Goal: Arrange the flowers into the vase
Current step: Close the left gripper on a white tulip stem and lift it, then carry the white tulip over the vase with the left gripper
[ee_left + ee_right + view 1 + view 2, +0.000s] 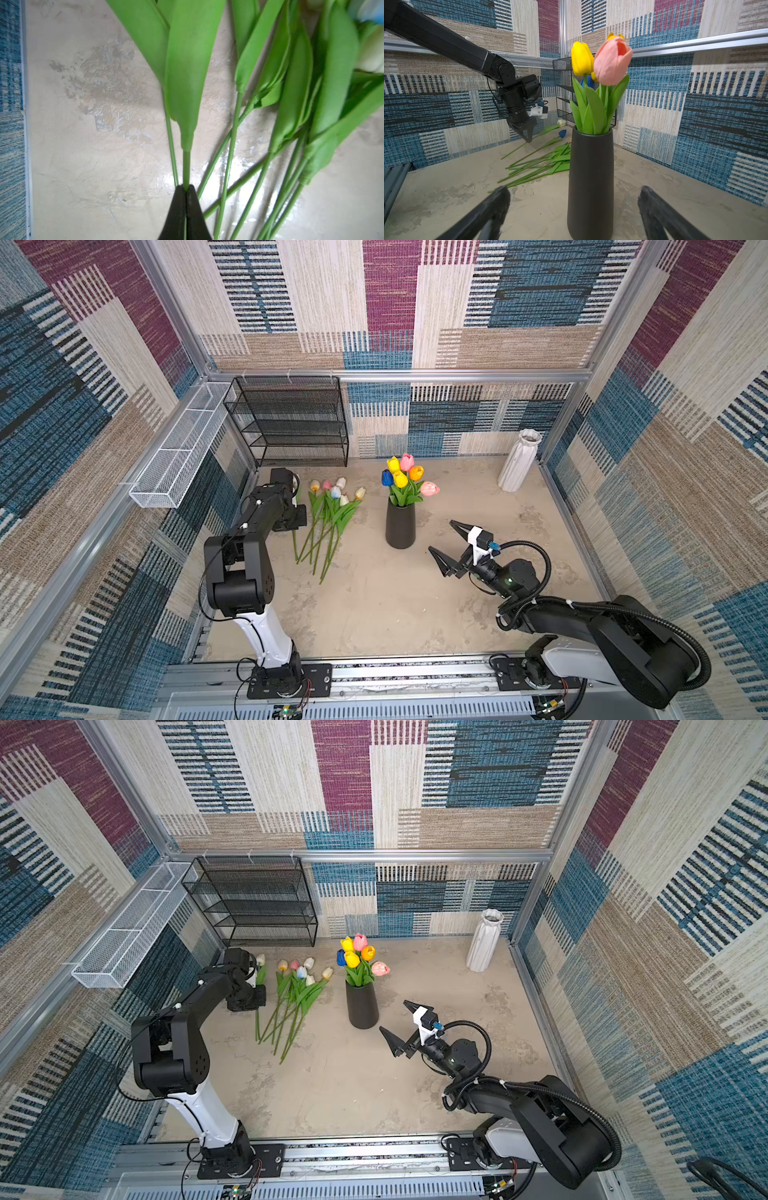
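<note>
A black vase (pixel 400 526) (pixel 362 1006) (pixel 590 182) stands mid-table and holds several flowers (pixel 405 477) (pixel 359 957) (pixel 610 60) with yellow, pink, blue and orange heads. Several loose flowers (pixel 332 514) (pixel 297 994) (pixel 542 164) lie left of it, stems fanned towards the front. My left gripper (pixel 186 188) (pixel 528 139) is down at the left edge of that pile, shut on one green stem (pixel 186 166) just below its leaf. My right gripper (pixel 440 535) (pixel 392 1015) (pixel 574 189) hangs open to the right of the vase, facing it and holding nothing.
A white ribbed vase (pixel 519 460) (pixel 484 940) stands in the back right corner. A black mesh shelf (pixel 291 423) sits against the back wall behind the loose flowers. A white mesh basket (pixel 178 448) hangs on the left wall.
</note>
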